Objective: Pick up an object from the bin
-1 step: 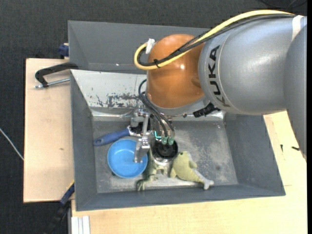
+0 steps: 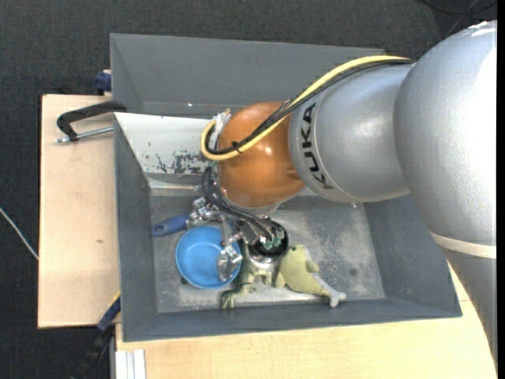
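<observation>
You are looking at a blue round bowl (image 2: 197,263) lying open side up on the floor of the grey bin (image 2: 134,235), toward the lower left. The end effector (image 2: 235,251) is hanging right at the bowl's right rim, its metal parts overlapping that rim from this angle, so the bowl is sitting just to its left and slightly below. You cannot tell whether the end effector is released or clenched, and nothing is showing as grasped.

Just right of the end effector, a pale yellow-green soft toy (image 2: 300,273) is lying near the front wall. A dark green toy figure (image 2: 241,290) is lying just below the end effector, between the bowl and the soft toy. A blue-handled tool (image 2: 170,227) is resting just above and left of the bowl. The arm's orange cover (image 2: 256,160) is looming above them all.
</observation>
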You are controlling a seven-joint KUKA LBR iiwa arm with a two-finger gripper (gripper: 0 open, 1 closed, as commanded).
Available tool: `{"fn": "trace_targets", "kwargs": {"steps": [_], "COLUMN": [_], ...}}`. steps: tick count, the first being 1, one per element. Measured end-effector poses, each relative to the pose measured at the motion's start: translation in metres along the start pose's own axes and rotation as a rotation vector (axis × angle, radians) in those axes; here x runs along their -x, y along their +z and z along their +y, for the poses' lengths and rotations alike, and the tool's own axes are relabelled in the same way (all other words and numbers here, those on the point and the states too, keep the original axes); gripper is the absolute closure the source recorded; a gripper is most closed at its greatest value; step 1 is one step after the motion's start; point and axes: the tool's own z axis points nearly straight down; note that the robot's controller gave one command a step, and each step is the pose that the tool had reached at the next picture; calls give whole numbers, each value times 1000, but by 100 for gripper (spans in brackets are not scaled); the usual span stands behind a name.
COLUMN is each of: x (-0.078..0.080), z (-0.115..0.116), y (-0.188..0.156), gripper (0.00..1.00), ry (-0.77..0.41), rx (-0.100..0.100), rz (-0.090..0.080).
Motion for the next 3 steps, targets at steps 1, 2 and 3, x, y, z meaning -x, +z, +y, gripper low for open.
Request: {"fn": "trace_targets", "kwargs": {"steps": [1, 2, 3], "x": [-33, -22, -23], "z": [19, 20, 14], "y": [-9, -25, 20], "gripper": [0, 0, 0], "ry": [-544, -573, -833], "rx": [5, 4, 7], "rz": [14, 8, 9]}}
